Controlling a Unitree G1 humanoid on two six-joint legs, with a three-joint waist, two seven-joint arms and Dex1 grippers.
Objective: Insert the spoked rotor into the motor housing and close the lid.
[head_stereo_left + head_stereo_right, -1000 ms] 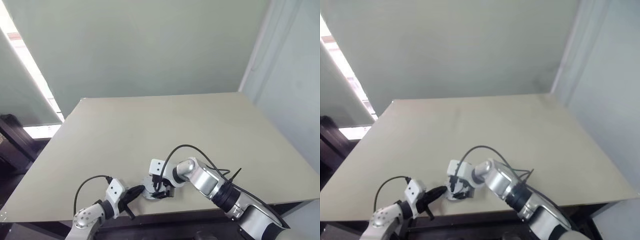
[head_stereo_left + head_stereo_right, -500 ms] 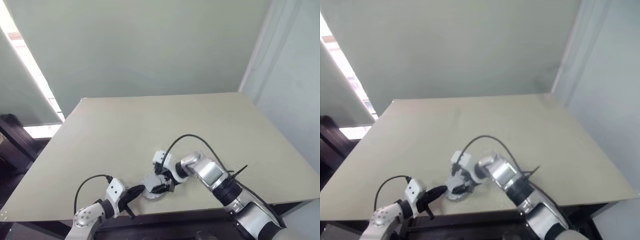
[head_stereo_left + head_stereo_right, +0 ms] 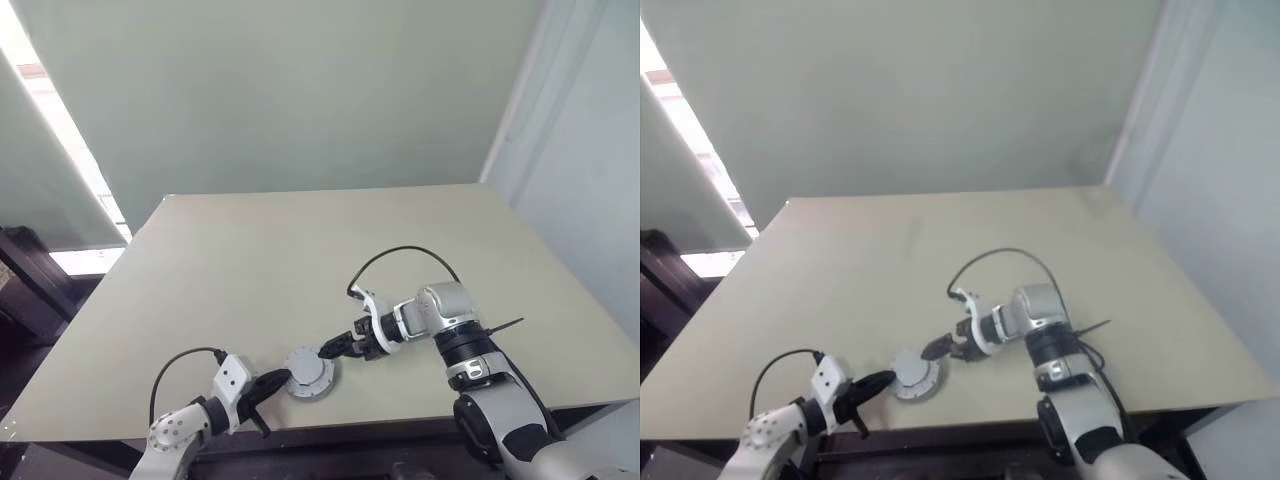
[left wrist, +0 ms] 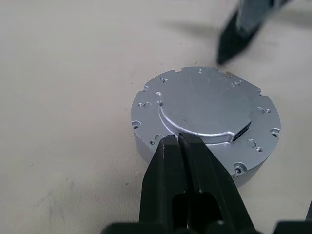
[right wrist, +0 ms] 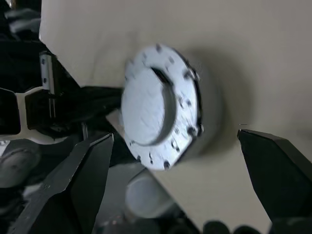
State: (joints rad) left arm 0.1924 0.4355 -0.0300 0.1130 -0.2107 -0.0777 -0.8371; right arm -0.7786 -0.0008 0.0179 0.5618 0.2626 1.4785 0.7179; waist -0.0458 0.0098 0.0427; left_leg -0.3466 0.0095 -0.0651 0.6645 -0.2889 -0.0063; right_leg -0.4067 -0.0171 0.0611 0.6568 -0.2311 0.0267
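The motor housing (image 3: 309,373), a squat silver round casing, stands near the table's front edge. The lid (image 4: 207,105) sits flat on top of it, showing a silver face with small holes and a raised middle. No windings show, and the spoked rotor is hidden. My left gripper (image 4: 178,139) is shut, with its tips against the housing's near side (image 3: 283,378). My right gripper (image 3: 328,350) hangs open just to the right of the housing, apart from it and holding nothing. In the right wrist view the housing (image 5: 161,107) lies beyond its two spread fingers (image 5: 92,170).
The beige table (image 3: 300,250) stretches back to a pale green wall. Its front edge (image 3: 400,415) runs close in front of the housing. Black cables loop from both wrists over the tabletop.
My right gripper has let go of the housing's top, rolled its wrist and drawn away to the right. The left gripper and the housing have stayed put.
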